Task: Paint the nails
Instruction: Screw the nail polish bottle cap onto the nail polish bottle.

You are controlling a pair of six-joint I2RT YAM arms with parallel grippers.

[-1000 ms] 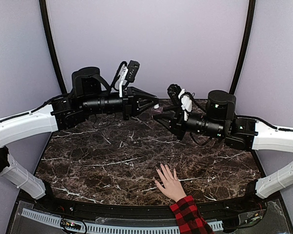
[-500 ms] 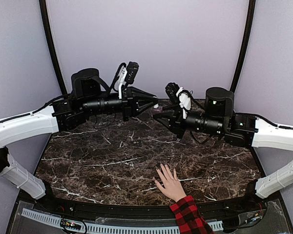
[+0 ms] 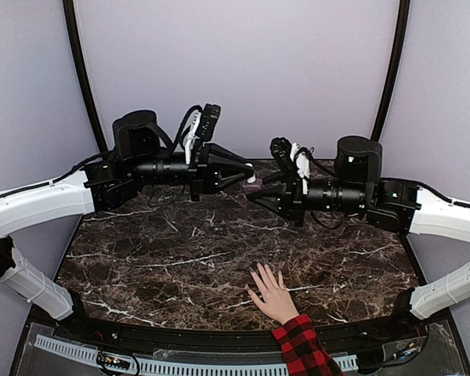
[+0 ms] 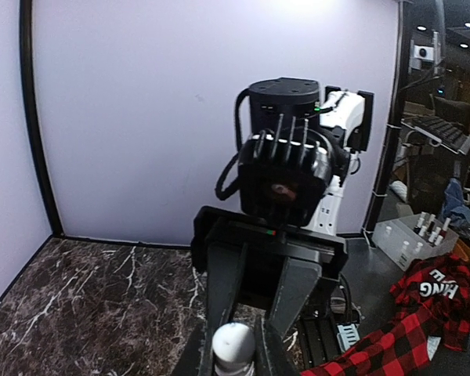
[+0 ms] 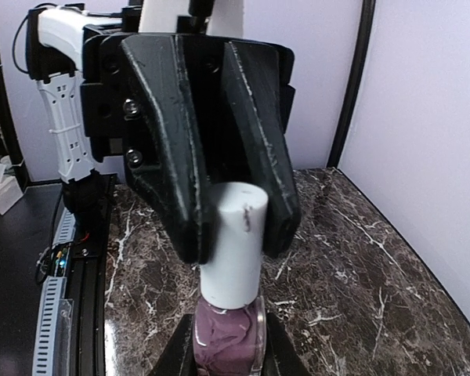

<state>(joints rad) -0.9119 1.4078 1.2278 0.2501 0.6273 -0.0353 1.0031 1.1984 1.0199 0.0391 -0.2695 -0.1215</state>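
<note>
A light-skinned hand (image 3: 272, 294) with a red-and-black plaid sleeve (image 3: 301, 346) lies flat at the table's near edge, fingers spread. Its nails (image 3: 260, 269) are too small to make out. Both grippers meet in mid-air over the back of the table, well away from the hand. My right gripper (image 3: 253, 196) (image 5: 229, 356) is shut on the glass body of a purple polish bottle (image 5: 229, 341). My left gripper (image 3: 249, 177) (image 4: 233, 359) is shut on the bottle's white cap (image 5: 233, 239) (image 4: 233, 343). The cap sits on the bottle.
The dark marble table (image 3: 157, 251) has a purple wall behind it and black frame posts (image 3: 82, 78) at the sides. A rail with cables (image 3: 180, 364) runs along the near edge. Plaid cloth (image 4: 407, 329) shows beyond the table's edge in the left wrist view.
Both grippers have rolled and shifted slightly while staying joined at the bottle; the right arm has levelled out. The hand has not moved.
</note>
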